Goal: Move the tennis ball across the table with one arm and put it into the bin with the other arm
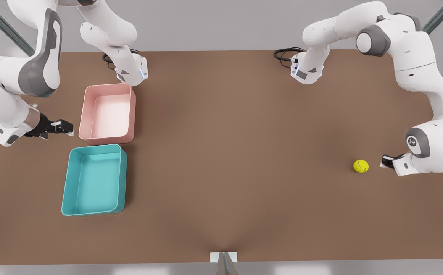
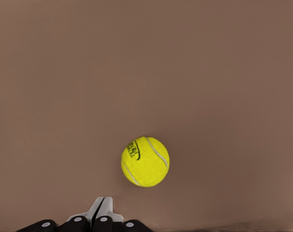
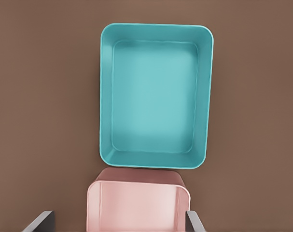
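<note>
- The tennis ball [image 1: 361,166] lies on the bare brown counter [image 1: 236,152], far toward the front view's right, well apart from both trays.
- The left gripper [image 1: 386,161] sits low just beside the ball, on its right in the front view, not touching it. In the left wrist view its fingers [image 2: 102,209] are pressed together with nothing between them, and the ball [image 2: 145,161] lies just ahead of their tips.
- The teal bin [image 1: 94,180] stands on the counter at the front view's left, its floor bare. The pink tray [image 1: 108,113] stands just behind it, a narrow gap apart; the two short walls face each other.
- The right gripper [image 1: 62,127] hangs at the front view's left edge, beside the pink tray's left wall and above the corner of the teal bin. Its fingers are spread apart and hold nothing. The right wrist view looks down on the teal bin [image 3: 156,95] and the pink tray [image 3: 138,205], with the two finger tips at either side of the tray.
- Between the ball and the bin stretches open counter, with nothing lying on that stretch.
- Black cable loops [image 1: 284,55] lie by the arm bases at the counter's far edge.
- The counter is matte and plain; beyond it is a pale grey floor, with metal struts [image 1: 442,13] at the upper corners.
</note>
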